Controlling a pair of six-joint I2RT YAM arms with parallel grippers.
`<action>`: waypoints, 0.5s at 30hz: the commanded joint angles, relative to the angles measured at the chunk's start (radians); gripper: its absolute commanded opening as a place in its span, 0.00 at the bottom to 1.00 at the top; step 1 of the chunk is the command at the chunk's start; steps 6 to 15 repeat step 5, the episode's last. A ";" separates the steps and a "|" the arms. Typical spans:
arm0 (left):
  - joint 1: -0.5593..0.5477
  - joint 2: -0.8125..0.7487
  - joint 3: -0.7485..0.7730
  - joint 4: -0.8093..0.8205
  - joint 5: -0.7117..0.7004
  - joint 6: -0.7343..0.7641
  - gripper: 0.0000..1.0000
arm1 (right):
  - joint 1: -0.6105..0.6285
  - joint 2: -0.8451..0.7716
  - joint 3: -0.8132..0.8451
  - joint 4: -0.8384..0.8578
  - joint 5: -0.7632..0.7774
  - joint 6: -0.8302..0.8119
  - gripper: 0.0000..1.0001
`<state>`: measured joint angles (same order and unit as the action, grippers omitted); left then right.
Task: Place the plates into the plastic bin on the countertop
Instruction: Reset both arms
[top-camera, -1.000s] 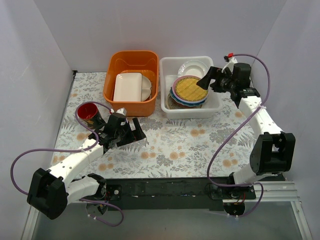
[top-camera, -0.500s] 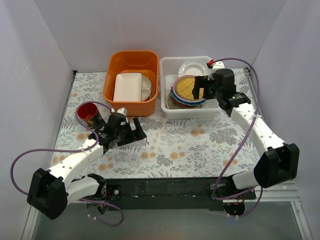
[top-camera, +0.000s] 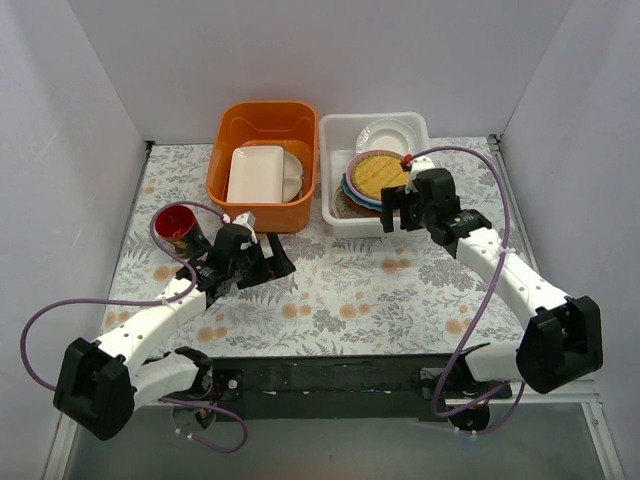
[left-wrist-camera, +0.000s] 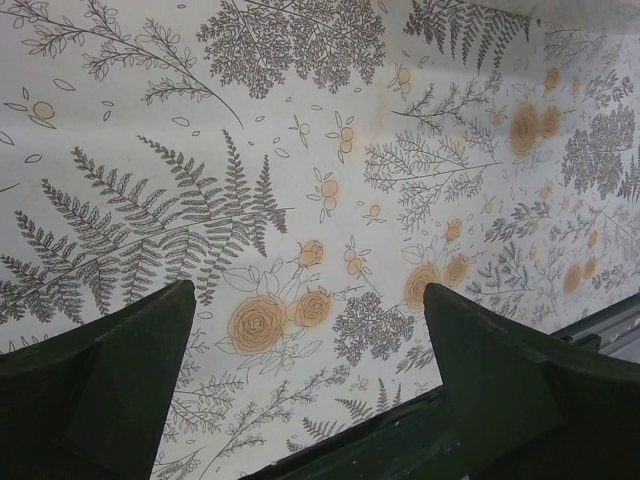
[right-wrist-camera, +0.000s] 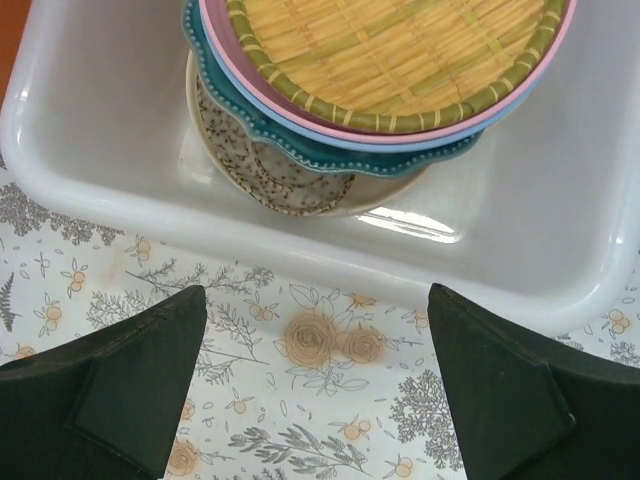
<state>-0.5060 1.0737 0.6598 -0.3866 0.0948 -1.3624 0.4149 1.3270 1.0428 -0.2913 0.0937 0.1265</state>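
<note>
The white plastic bin stands at the back right of the floral countertop. It holds a stack of plates: a yellow woven one on top, then pink, light blue, teal scalloped and speckled grey. A white plate leans at the bin's back. My right gripper is open and empty, over the cloth just in front of the bin's front rim. My left gripper is open and empty low over the cloth.
An orange tub with a cream rectangular dish stands left of the bin. A red cup lies at the left, beside my left arm. The black base rail runs along the near edge. White walls close in the sides and the back.
My right gripper has drawn back from the right side of the plate stack, towards me and to the left, to the bin's front rim. The left arm has not moved.
</note>
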 joint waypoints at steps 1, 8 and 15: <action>0.000 -0.006 -0.003 0.028 0.020 0.008 0.98 | 0.004 -0.048 -0.018 0.041 0.026 -0.004 0.98; 0.000 -0.023 -0.011 0.066 0.040 0.022 0.98 | 0.004 -0.049 -0.035 0.043 0.066 0.018 0.98; 0.000 -0.023 -0.011 0.066 0.040 0.022 0.98 | 0.004 -0.049 -0.035 0.043 0.066 0.018 0.98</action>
